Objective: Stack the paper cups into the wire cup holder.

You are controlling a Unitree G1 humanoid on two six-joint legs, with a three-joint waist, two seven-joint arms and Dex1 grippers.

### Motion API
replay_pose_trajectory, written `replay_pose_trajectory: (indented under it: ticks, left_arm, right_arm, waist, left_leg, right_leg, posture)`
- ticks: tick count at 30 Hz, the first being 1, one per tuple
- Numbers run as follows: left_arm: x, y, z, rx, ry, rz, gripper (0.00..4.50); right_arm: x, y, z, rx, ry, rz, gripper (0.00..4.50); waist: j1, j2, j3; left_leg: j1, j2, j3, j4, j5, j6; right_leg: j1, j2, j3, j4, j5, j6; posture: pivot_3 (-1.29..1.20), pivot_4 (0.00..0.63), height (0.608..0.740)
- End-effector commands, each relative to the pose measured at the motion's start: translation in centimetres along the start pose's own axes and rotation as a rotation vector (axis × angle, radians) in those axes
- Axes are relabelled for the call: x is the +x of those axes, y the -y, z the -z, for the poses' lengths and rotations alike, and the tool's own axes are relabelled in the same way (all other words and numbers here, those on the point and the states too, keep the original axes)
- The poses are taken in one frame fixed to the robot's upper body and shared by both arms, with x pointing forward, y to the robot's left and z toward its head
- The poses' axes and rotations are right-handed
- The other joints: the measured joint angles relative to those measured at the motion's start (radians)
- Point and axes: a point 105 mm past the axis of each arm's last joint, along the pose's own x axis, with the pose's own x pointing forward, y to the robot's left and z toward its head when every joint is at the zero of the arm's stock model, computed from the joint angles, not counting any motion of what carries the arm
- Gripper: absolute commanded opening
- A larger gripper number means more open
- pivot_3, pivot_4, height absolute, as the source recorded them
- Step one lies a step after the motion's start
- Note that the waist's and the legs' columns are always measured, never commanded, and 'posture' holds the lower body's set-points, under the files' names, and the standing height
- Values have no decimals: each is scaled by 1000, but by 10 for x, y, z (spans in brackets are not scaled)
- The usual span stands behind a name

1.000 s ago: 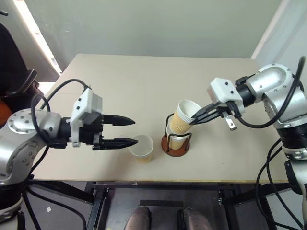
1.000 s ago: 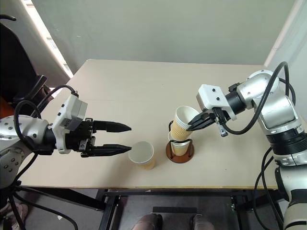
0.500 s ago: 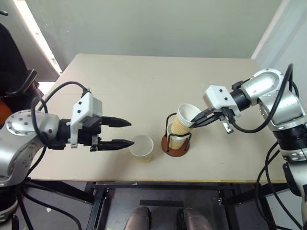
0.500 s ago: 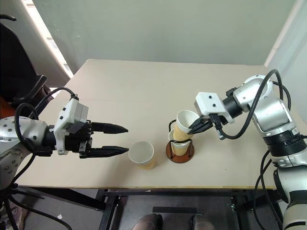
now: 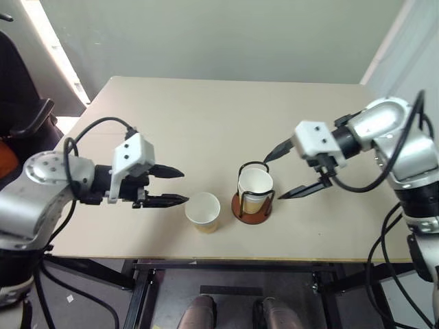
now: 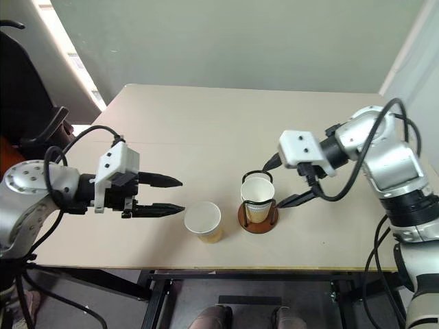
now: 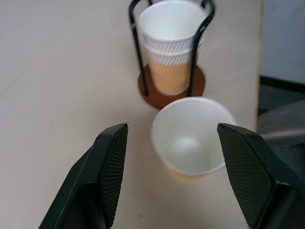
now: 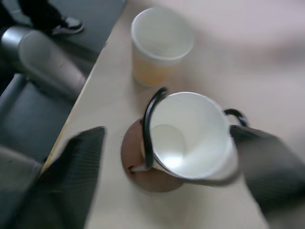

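I see the wire cup holder (image 5: 254, 199) near the bench's (image 5: 206, 123) near edge, right of centre, with two paper cups (image 7: 170, 45) nested upright inside its loops. A third cup (image 5: 203, 212) stands upright and empty just left of it, on the bench. Left end effector (image 5: 177, 186) is spread wide, holding nothing, tips just left of the loose cup. Right end effector (image 5: 286, 171) is wide open and empty, fingers straddling the holder from the right. My left wrist view shows both stacked rims; head views merge them
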Motion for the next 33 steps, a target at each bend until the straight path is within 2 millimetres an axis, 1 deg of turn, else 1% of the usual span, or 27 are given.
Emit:
replay_pose_trajectory:
  ticks: [1,3,5,6,9,10,11,13,19,21,28,31,32,33]
  left_arm:
    - [13,-6,3,52,-42,51,3221]
    - [22,-8,6,67,-66,94,3221]
    - [28,-9,10,81,-93,127,3221]
    - [32,-9,12,86,-107,147,3221]
    - [40,-10,17,104,-143,190,3221]
    - [43,-10,18,110,-152,202,3221]
    - [46,-10,19,119,-159,217,3038]
    - [50,-9,18,126,-154,244,2606]
    - [51,-11,16,134,-149,269,577]
    - [50,-13,17,136,-151,270,44]
    - [45,-14,13,139,-126,265,44]
    - [30,-23,-13,158,-21,235,44]
    - [25,-29,-23,171,9,211,44]
    - [23,-34,-29,179,25,195,44]
  right_arm:
    - [-26,-10,-38,35,228,26,4344]
    - [-26,-26,-46,71,296,-17,4344]
    - [-20,-35,-47,102,303,-21,4344]
    - [-15,-37,-44,120,294,-3,4344]
    - [-7,-42,-39,170,287,36,4344]
    - [-5,-43,-38,181,285,45,4344]
    - [-3,-44,-37,191,282,59,4366]
    - [-1,-44,-36,205,277,86,4372]
    - [1,-45,-33,226,256,127,4372]
    - [-1,-45,-33,229,256,138,4372]
    - [-7,-46,-34,234,275,146,4372]
    - [-21,-46,-41,242,344,155,4372]
    - [-28,-46,-44,248,381,162,4372]
    - [-31,-45,-46,253,405,167,4372]
  waist:
    - [3,0,0]
    - [3,-1,-1]
    - [3,-1,-1]
    - [1,-1,-1]
    - [-2,-1,-1]
    - [-2,-1,-1]
    - [-2,-1,-1]
    - [-1,-1,-1]
    - [-1,-1,-1]
    - [0,-1,-1]
    - [0,-1,-1]
    - [0,-2,-1]
    - [1,-1,-1]
    - [3,-2,-1]
  left_leg:
    - [0,0,0,0,0,0]
    - [0,0,0,0,0,0]
    - [-1,0,0,0,4,-5]
    - [-1,-1,0,0,5,-8]
    - [-2,0,1,1,5,-8]
    - [-2,0,1,1,5,-8]
    - [-2,0,0,0,5,-7]
    - [-2,0,0,1,4,-5]
    - [-3,0,0,2,2,0]
    - [-3,0,0,2,2,1]
    - [-3,0,0,2,2,3]
    - [-4,-1,0,2,2,4]
    - [-6,-1,0,2,2,4]
    - [-6,-1,0,3,3,3]
  right_leg:
    - [0,0,0,0,0,0]
    - [0,0,0,-1,0,0]
    - [0,0,0,-1,-1,2]
    - [0,0,0,-1,-2,2]
    - [0,0,0,-1,-2,5]
    - [0,0,0,-1,-1,8]
    - [0,0,0,-1,3,15]
    - [0,0,0,-1,3,16]
    - [0,0,0,-2,4,18]
    - [0,0,0,-2,4,18]
    - [0,0,0,-2,4,19]
    - [0,0,0,-2,4,19]
    - [-1,0,0,-2,4,20]
    - [-2,0,0,-2,4,20]
  posture:
    - [0,150,740]
    - [0,150,740]
    - [0,150,740]
    - [0,150,740]
    - [0,150,740]
    - [0,150,740]
    - [0,150,740]
    - [0,150,740]
    - [0,150,740]
    - [0,150,740]
    - [0,150,740]
    - [0,150,740]
    - [0,150,740]
    - [0,150,740]
